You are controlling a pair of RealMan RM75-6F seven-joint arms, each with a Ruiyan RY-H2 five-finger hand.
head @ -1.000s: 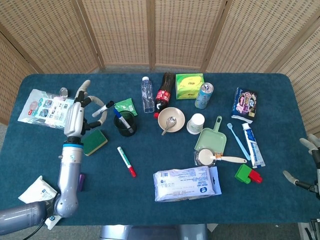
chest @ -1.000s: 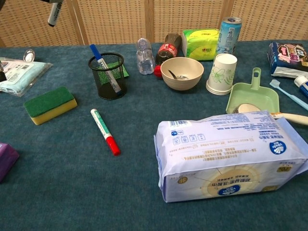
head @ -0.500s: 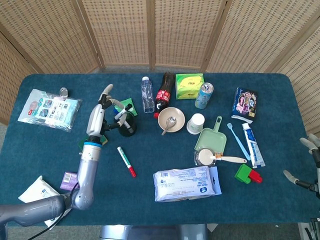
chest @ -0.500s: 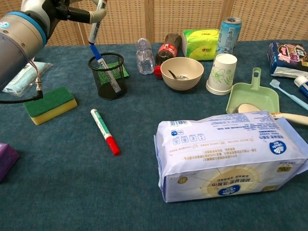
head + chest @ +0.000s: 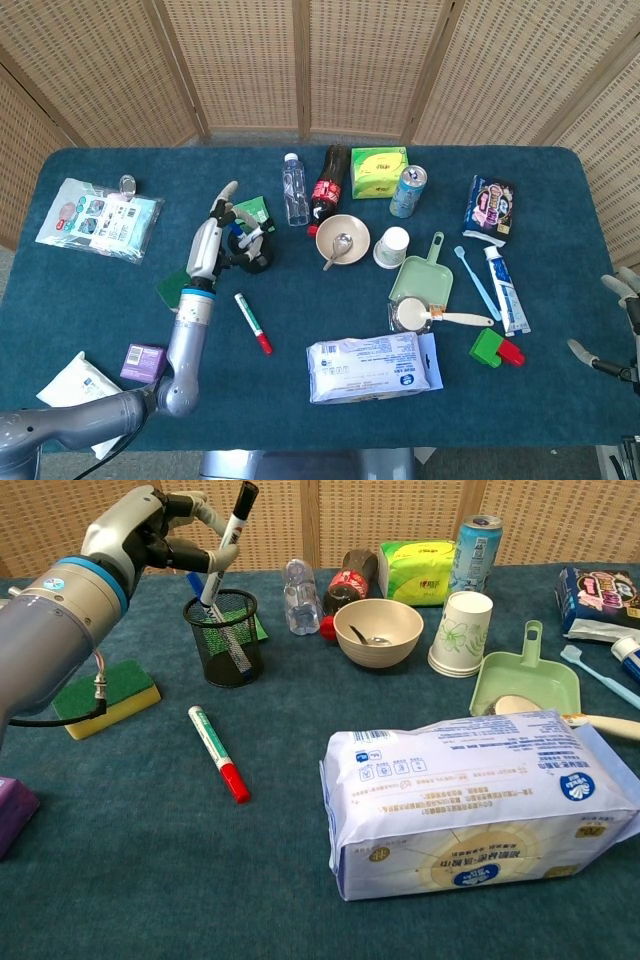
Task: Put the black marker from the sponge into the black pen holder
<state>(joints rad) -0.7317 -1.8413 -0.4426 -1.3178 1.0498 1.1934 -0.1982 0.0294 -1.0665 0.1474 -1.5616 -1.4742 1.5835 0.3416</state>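
Two hands, one working: your left is at the holder, your right idles at the far edge.
Sponge (image 5: 103, 696): below and behind your left forearm, bare on the counter (image 5: 300, 860); the pick-up looks done.
Left hand (image 5: 165, 538): pinching the black marker (image 5: 227, 543) partway along its barrel, other fingers stretched out clear of it.
Black marker: tilted, cap end up and away from your hand, lower tip at or just inside the mouth of the holder; how deep, you cannot tell.
Black pen holder (image 5: 222, 637): directly under your hand, already carrying a blue pen (image 5: 205, 598).
Left to do: by my reading, lower the marker, let go, lift clear.
Red-tipped marker (image 5: 218, 752): lying on the counter below the holder, untouched.
Right hand (image 5: 618, 320): far across from the left hand, fingers spread, holding nothing.
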